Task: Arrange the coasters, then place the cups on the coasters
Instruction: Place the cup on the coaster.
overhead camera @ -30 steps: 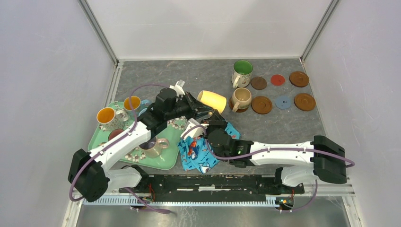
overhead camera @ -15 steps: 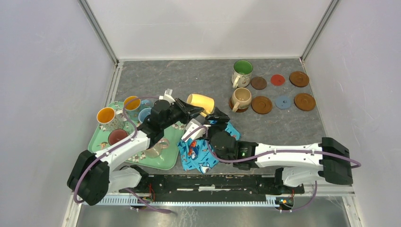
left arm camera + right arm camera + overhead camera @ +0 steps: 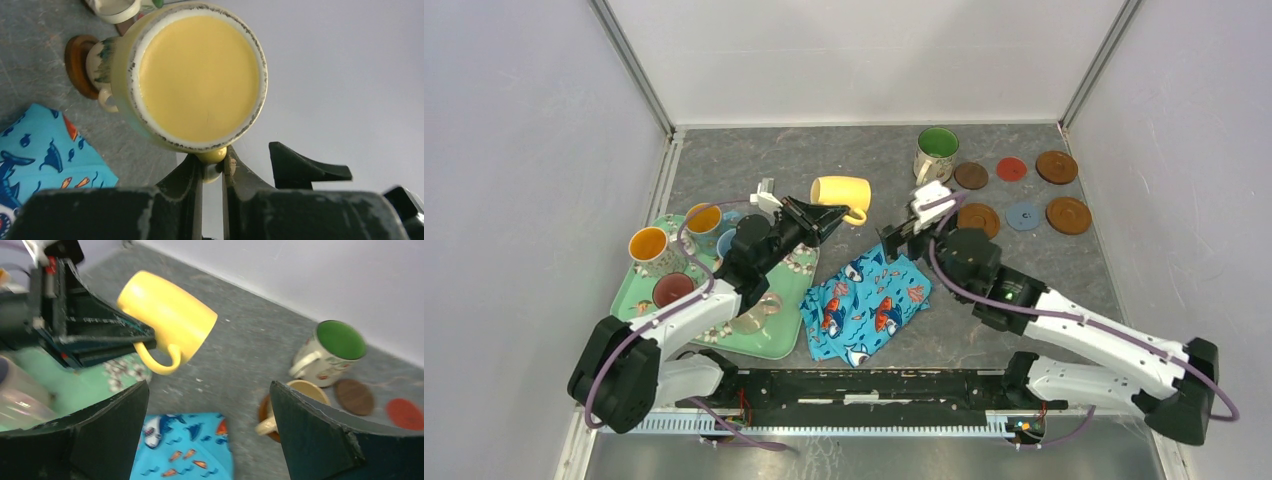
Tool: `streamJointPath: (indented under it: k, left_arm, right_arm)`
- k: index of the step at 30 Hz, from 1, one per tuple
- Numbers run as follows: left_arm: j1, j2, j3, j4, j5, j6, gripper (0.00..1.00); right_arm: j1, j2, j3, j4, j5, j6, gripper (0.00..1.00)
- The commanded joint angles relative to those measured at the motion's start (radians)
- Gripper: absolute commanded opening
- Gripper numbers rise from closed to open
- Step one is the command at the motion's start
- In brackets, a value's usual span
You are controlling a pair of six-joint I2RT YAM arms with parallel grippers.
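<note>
A yellow cup (image 3: pixel 842 192) hangs on its side above the table, with my left gripper (image 3: pixel 831 214) shut on its handle (image 3: pixel 212 158). Its base (image 3: pixel 197 77) fills the left wrist view. My right gripper (image 3: pixel 913 226) stands open with nothing between its fingers, above a beige cup (image 3: pixel 299 392) that sits on a brown coaster (image 3: pixel 264 416). A green-lined cup (image 3: pixel 936 150) stands at the back right. Beside it lie several bare coasters: brown ones (image 3: pixel 977 221), a red one (image 3: pixel 1011 169) and a blue-grey one (image 3: pixel 1024 215).
A green floral tray (image 3: pixel 779 340) at the left holds several more cups, two of them orange-lined (image 3: pixel 649 245). A blue fish-print cloth (image 3: pixel 869 305) lies spread on the table between the arms. White walls close in the grey table on three sides.
My right gripper let go of the yellow cup, opened wide and swung right toward the beige cup. The cloth still lies flat. My left gripper carried the yellow cup left and toward the back.
</note>
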State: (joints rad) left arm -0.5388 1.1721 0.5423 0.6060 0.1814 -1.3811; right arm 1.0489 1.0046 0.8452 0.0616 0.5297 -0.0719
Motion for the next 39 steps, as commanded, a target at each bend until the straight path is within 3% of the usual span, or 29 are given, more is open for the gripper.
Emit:
streamJointPath:
  k: [1, 9, 16, 26, 30, 34, 39]
  left_arm:
    - [0.009, 0.010, 0.017, 0.339, 0.012, -0.053, 0.02]
    - [0.011, 0.096, 0.043, 0.678, 0.101, -0.128, 0.02]
    - [0.012, 0.093, 0.055, 0.650, 0.111, -0.133, 0.02]
    - [0.012, 0.096, 0.064, 0.542, 0.123, -0.117, 0.02]
    - [0.012, 0.110, 0.071, 0.536, 0.132, -0.113, 0.02]
    - [0.013, 0.119, 0.104, 0.457, 0.169, -0.112, 0.02]
    - [0.011, 0.104, 0.152, 0.305, 0.189, -0.066, 0.02]
  right_arm:
    - [-0.114, -0.062, 0.024, 0.017, -0.317, 0.337, 0.98]
    - [-0.305, -0.089, -0.054, 0.247, -0.656, 0.678, 0.98]
    - [-0.380, -0.047, -0.132, 0.372, -0.738, 0.971, 0.93]
    - [-0.377, -0.001, -0.086, 0.201, -0.709, 0.836, 0.82]
    - [-0.366, -0.017, -0.155, 0.309, -0.723, 0.895, 0.80]
    - [-0.295, -0.019, -0.036, 0.121, -0.552, 0.661, 0.81]
    - [-0.194, 0.040, 0.074, 0.011, -0.403, 0.390, 0.78]
